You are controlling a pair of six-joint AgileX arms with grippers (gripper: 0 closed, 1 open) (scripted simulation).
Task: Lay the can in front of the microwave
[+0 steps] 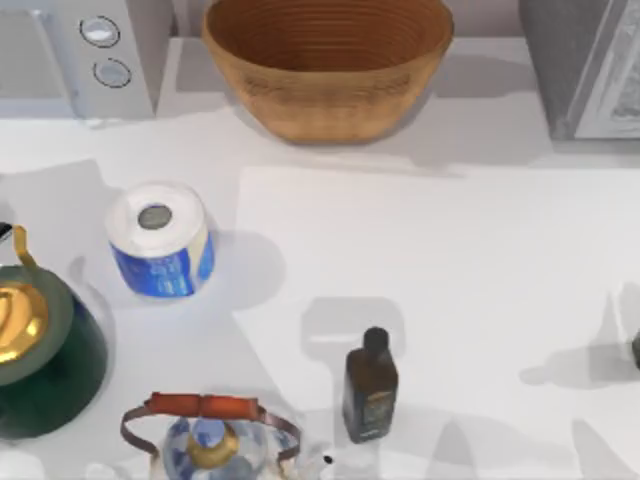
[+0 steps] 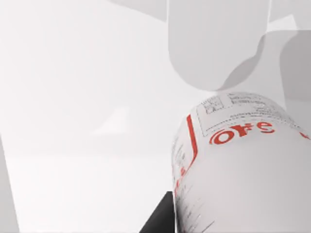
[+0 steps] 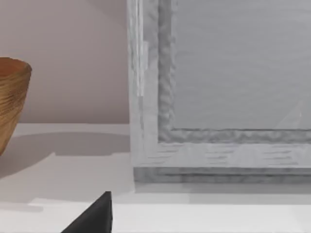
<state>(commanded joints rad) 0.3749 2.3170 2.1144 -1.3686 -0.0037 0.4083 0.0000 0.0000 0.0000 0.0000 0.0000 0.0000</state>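
The can (image 2: 243, 165), white with red lettering, looms close in the left wrist view, lying slantwise above the white table. One dark finger (image 2: 160, 221) of my left gripper rests against its side, so the gripper looks shut on it. The microwave (image 1: 75, 60) stands at the table's back left, with two round dials (image 1: 105, 50) stacked on its panel. My right arm is parked at the right edge of the table, where a dark bit of its gripper (image 1: 636, 348) shows. One of its fingers (image 3: 95, 216) points toward a grey appliance.
A woven basket (image 1: 325, 70) sits at back centre and a grey appliance (image 1: 585, 65) at back right. A white roll with a blue label (image 1: 160, 240), a green-and-gold kettle (image 1: 35, 345) and a blue-white teapot (image 1: 210, 440) crowd the front left, and a dark bottle (image 1: 370, 385) stands at front centre.
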